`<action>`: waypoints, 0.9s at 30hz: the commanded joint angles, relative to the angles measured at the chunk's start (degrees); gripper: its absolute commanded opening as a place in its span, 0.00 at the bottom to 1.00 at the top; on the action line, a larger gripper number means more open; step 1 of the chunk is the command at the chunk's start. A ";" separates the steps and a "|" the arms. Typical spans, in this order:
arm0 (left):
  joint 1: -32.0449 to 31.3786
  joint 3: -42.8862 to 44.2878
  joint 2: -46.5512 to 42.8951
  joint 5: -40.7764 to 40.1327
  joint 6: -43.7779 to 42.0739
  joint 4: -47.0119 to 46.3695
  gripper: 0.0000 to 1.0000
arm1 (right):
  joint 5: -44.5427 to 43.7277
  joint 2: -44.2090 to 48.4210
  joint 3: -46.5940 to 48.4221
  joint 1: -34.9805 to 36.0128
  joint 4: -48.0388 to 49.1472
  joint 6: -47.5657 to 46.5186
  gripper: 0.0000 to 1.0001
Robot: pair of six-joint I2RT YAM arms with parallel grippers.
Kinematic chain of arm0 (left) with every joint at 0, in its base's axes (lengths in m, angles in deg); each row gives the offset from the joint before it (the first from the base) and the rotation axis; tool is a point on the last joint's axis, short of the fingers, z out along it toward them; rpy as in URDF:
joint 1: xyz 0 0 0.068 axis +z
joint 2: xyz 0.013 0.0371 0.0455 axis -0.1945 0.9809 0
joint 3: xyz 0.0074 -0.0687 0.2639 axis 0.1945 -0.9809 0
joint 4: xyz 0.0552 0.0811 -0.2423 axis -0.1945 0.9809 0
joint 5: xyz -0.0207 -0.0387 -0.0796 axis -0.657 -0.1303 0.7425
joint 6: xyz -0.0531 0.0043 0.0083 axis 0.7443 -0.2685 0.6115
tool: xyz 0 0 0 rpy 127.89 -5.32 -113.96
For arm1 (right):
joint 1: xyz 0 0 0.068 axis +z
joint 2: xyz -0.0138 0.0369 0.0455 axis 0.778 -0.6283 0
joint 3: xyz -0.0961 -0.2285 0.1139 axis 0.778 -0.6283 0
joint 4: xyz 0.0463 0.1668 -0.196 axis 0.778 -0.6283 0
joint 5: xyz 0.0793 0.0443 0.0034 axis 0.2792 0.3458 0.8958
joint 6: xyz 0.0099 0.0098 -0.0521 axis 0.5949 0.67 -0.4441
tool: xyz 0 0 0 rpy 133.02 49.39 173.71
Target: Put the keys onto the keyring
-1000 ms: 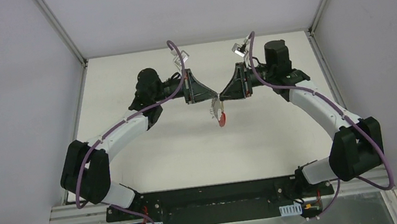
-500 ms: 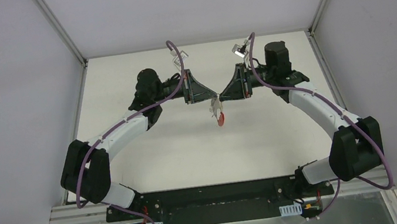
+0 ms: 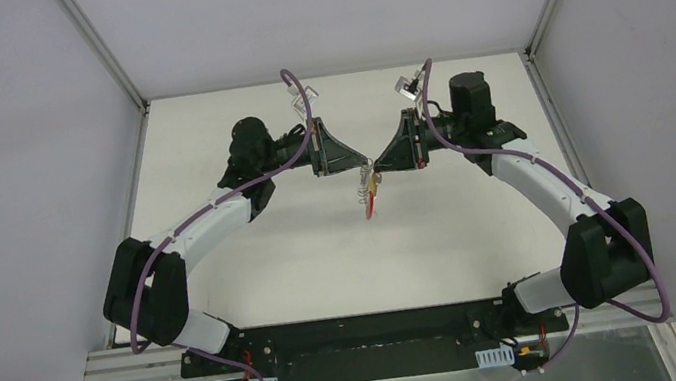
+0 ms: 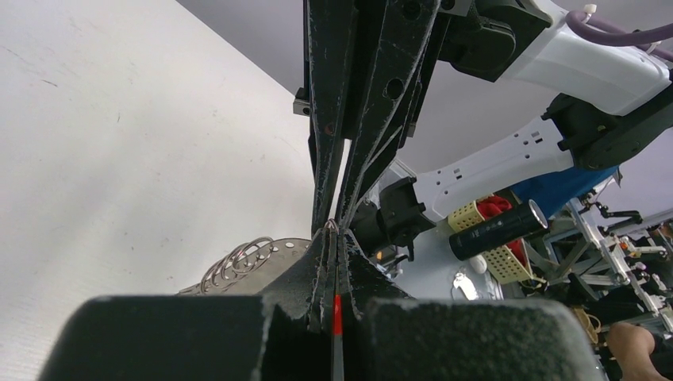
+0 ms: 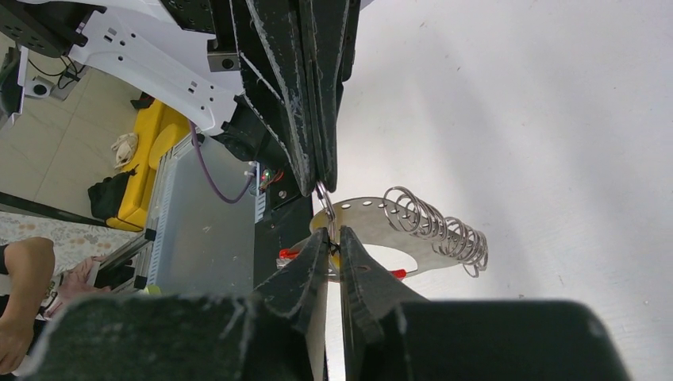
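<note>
Since a second earlier, the keyring, a flat grey metal plate with wire rings and a red part, had turned edge-on, hanging above the white table (image 3: 271,241). Both the left gripper (image 3: 367,163) and right gripper (image 3: 375,166) pinched it, jaws closed tight.

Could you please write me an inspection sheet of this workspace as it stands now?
Surface: white table, bare where it shows.
Job's things: keyring held above the table between the two arms, with a red part on it.
Clutter: nothing seen.
Grippers: left gripper and right gripper meet tip to tip, both shut on the keyring.
Cables: purple cables run along both arms, apart from the keyring.
Surroundings: white walls on three sides; a person's arm outside the cell.
</note>
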 commanded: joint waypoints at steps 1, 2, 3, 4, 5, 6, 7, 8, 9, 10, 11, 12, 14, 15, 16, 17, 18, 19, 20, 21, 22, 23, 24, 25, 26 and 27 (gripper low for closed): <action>0.84 0.64 -0.01 -1.74 0.09 -3.51 0.00 | -1.31 2.01 0.43 1.40 -2.40 -3.34 0.10; 0.90 0.71 0.06 -1.84 0.03 -3.33 0.00 | -1.70 1.84 0.62 1.87 -3.36 -4.15 0.10; 0.89 0.82 0.05 -2.01 -0.01 -3.11 0.00 | -2.11 1.71 0.80 2.21 -4.02 -4.71 0.09; 0.91 0.83 0.01 -2.18 -0.16 -2.85 0.00 | -2.35 1.58 0.90 2.56 -4.36 -5.05 0.10; 0.83 0.91 -0.09 -2.28 -0.37 -2.40 0.00 | -2.68 1.43 0.97 2.85 -4.50 -5.28 0.10; 0.86 0.92 -0.17 -2.39 -0.67 -1.88 0.00 | -3.09 1.34 1.13 3.09 -4.81 -5.49 0.10; 0.86 0.92 -0.20 -2.50 -1.05 -1.54 0.00 | -3.54 1.19 1.44 3.38 -5.39 -5.92 0.10; 0.83 0.99 -0.17 -2.41 -1.14 -1.31 0.00 | -3.87 1.07 1.75 3.70 -6.07 -6.39 0.10; 0.89 0.96 -0.13 -2.46 -1.23 -1.20 0.00 | -4.13 0.96 2.09 3.88 -6.59 -6.70 0.10; 0.85 0.92 -0.01 -2.31 -1.32 -1.11 0.00 | -4.19 0.95 2.23 3.96 -6.79 -6.84 0.10; 0.85 1.00 0.04 -2.16 -1.41 -1.05 0.00 | -4.30 0.95 2.32 3.92 -6.94 -6.90 0.12; 0.89 1.01 0.12 -2.07 -1.66 -0.95 0.00 | -4.47 1.02 2.60 3.90 -7.21 -7.04 0.16; 0.85 0.94 0.26 -1.79 -1.95 -0.75 0.00 | -4.91 1.19 3.15 3.74 -8.13 -7.70 0.24; 0.87 0.92 0.35 -1.55 -1.99 -0.86 0.00 | -4.93 1.29 3.39 3.43 -8.37 -7.60 0.27; 0.85 0.92 0.46 -1.23 -2.01 -1.02 0.00 | -4.71 1.53 3.53 2.90 -8.37 -7.31 0.30; 0.83 0.88 0.55 -0.89 -1.96 -1.27 0.00 | -4.35 1.75 3.64 2.35 -8.10 -6.90 0.32; 0.86 0.87 0.57 -0.54 -1.84 -1.70 0.00 | -3.76 1.93 3.64 1.61 -7.54 -6.14 0.34; 0.83 0.63 0.71 -0.22 -1.65 -2.37 0.00 | -3.06 2.18 3.53 0.82 -6.77 -5.36 0.35; 0.86 0.58 0.79 0.14 -1.45 -3.01 0.00 | -2.38 2.38 3.48 0.07 -5.88 -4.44 0.35; 0.83 0.48 0.95 0.31 -1.20 -3.62 0.00 | -1.79 2.66 3.35 -0.56 -5.04 -3.68 0.35; 0.82 0.38 1.14 0.47 -0.65 -4.38 0.00 | -1.50 3.10 3.19 -0.94 -4.41 -3.12 0.35; 0.82 0.39 1.37 0.72 0.06 -5.28 0.00 | -1.53 3.22 3.01 -1.15 -4.10 -2.83 0.35; 0.82 0.35 1.63 0.96 0.85 -6.23 0.00 | -1.38 3.24 2.84 -1.31 -3.57 -2.51 0.35; 0.82 0.39 1.90 1.15 1.69 -6.94 0.00 | -1.31 3.12 2.62 -1.34 -2.96 -2.04 0.35; 0.82 0.39 2.09 1.29 2.18 -7.57 0.00 | -1.21 2.88 2.53 -1.38 -2.50 -1.71 0.35; 0.82 0.46 2.27 1.35 2.55 -8.00 0.00 | -1.06 2.58 2.51 -1.37 -1.76 -1.04 0.35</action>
